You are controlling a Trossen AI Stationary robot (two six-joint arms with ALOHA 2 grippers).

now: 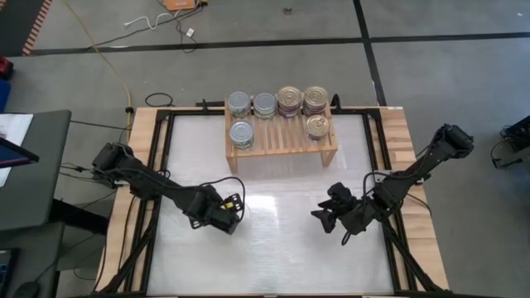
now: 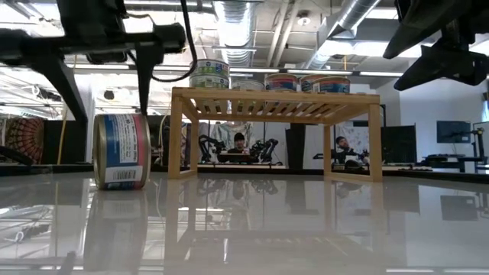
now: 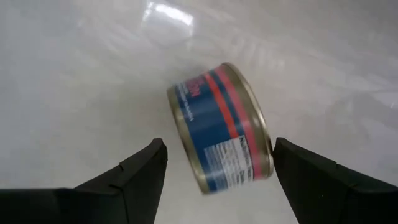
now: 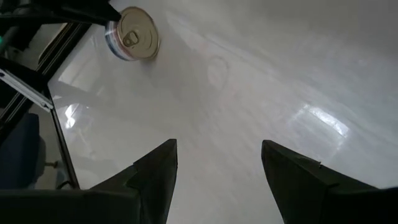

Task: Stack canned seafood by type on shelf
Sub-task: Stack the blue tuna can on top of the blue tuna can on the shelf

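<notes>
The light-wood shelf (image 1: 281, 142) stands at the table's far middle. Its slatted top bears silver-topped cans (image 1: 264, 104) on the left and gold-lidded cans (image 1: 315, 100) on the right, some stacked two high. One blue-and-red can (image 3: 221, 127) stands on its curved side wall on the table (image 2: 122, 150), with its pull-tab lid (image 4: 132, 34) facing my right arm. My left gripper (image 3: 219, 146) hangs open just above this can, pointing down, one finger on either side and clear of it. My right gripper (image 1: 327, 213) waits open over the table's right half, with nothing between its fingers (image 4: 217, 149).
Bare glossy tabletop (image 1: 273, 248) lies between the arms and toward the near edge. Black frame rails (image 1: 161, 157) run along both wooden side edges. In the low view, people sit at desks (image 2: 239, 141) in the room beyond the shelf.
</notes>
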